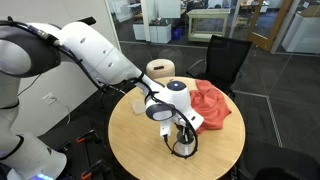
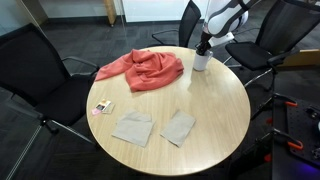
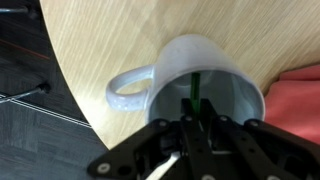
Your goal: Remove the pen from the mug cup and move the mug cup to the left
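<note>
The pale grey-white mug cup (image 3: 222, 58) stands upright near the round table's edge, its handle toward the left of the wrist view. The thin green pen (image 3: 195, 88) stands inside it, its top between my fingers. My gripper (image 3: 193, 122) is straight above the mug's mouth, its fingers shut on the pen's upper end. In both exterior views the gripper (image 1: 181, 128) (image 2: 204, 44) hangs over the mug (image 1: 184, 148) (image 2: 200, 63), which sits beside the red cloth. The pen is too small to see there.
A crumpled red cloth (image 2: 145, 68) (image 1: 212, 103) lies next to the mug. Two flat pale cloths (image 2: 131, 128) (image 2: 178, 127) and a small object (image 2: 102, 106) lie on the wooden table (image 2: 225, 115). Black chairs (image 2: 30, 60) and a cream stool (image 1: 160, 69) surround the table.
</note>
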Controlling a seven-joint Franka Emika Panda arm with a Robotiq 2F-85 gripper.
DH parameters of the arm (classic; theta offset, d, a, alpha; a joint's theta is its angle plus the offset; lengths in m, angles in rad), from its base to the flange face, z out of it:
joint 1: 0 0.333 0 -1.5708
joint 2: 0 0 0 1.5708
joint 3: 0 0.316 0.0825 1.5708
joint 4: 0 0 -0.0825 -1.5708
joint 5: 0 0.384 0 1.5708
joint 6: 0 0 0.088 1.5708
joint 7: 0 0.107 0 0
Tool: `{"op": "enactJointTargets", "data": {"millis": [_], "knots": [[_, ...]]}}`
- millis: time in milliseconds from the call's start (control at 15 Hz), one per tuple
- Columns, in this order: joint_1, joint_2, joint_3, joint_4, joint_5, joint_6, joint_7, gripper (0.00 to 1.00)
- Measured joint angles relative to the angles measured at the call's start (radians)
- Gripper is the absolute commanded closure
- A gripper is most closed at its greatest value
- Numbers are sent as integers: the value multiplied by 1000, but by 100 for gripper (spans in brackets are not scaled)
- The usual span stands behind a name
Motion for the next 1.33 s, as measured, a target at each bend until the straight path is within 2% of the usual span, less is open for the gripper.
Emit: {"op": "enactJointTargets", "data": {"millis": [67, 800, 1333], "knots": [[2, 1, 0, 0, 0, 3, 0, 97], [42, -40, -24, -62, -5, 95, 2, 97], [156, -156, -125, -167, -102, 177, 104, 97]]}}
